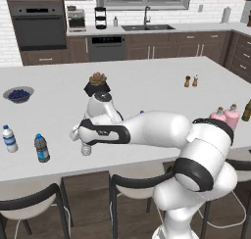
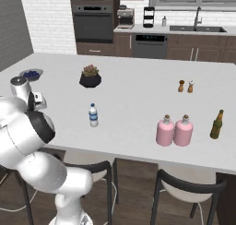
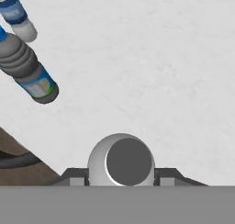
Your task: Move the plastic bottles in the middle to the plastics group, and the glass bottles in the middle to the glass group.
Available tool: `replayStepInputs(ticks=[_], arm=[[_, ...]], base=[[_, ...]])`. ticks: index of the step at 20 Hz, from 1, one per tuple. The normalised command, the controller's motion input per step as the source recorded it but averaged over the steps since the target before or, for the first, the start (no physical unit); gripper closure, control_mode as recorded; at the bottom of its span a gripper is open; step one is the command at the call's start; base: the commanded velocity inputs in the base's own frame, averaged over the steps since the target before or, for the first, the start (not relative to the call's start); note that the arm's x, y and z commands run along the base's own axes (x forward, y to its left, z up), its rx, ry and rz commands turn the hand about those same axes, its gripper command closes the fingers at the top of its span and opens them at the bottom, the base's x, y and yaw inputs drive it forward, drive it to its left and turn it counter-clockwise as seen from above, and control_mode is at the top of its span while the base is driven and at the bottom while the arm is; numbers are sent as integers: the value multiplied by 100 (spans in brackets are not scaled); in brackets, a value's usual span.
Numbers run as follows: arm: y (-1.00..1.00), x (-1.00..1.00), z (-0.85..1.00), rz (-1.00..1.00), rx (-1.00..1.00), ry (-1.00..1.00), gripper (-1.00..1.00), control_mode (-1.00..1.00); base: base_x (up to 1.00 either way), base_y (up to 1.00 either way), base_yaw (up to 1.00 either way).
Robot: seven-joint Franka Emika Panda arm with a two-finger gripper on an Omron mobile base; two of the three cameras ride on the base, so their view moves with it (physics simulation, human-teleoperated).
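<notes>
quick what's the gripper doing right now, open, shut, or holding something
Gripper: shut on the plain greyish-clear bottle, held between its fingertips above the white counter.

On the counter (image 2: 129, 104): plant (image 2: 90, 76) centre-back, bowl (image 1: 18, 94) far left of it, shakers (image 2: 185, 86) right of it, labelled bottle (image 2: 93, 115) before it, two squat bottles (image 2: 174, 131) front right, tall bottle (image 2: 216, 125) beside them.

White kitchen island bench (image 2: 133, 104), bottles standing on it.
Two squat pink stoppered bottles (image 2: 174, 130) touch; blue-labelled clear water bottle (image 2: 93, 115) stands mid-bench.
</notes>
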Motion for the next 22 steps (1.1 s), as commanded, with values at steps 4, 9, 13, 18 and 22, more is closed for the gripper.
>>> replayStepInputs(ticks=[4, 9, 13, 18, 22], arm=[[58, 0, 0, 5, 0, 0, 100, -100], [51, 7, 0, 2, 0, 0, 100, -100], [9, 21, 0, 0, 0, -1, 100, -100], [3, 30, 0, 0, 0, -2, 100, -100], [21, 41, 0, 0, 0, 0, 100, -100]], base=[[0, 0, 0], [0, 0, 0], [0, 0, 0], [0, 0, 0], [0, 0, 0]])
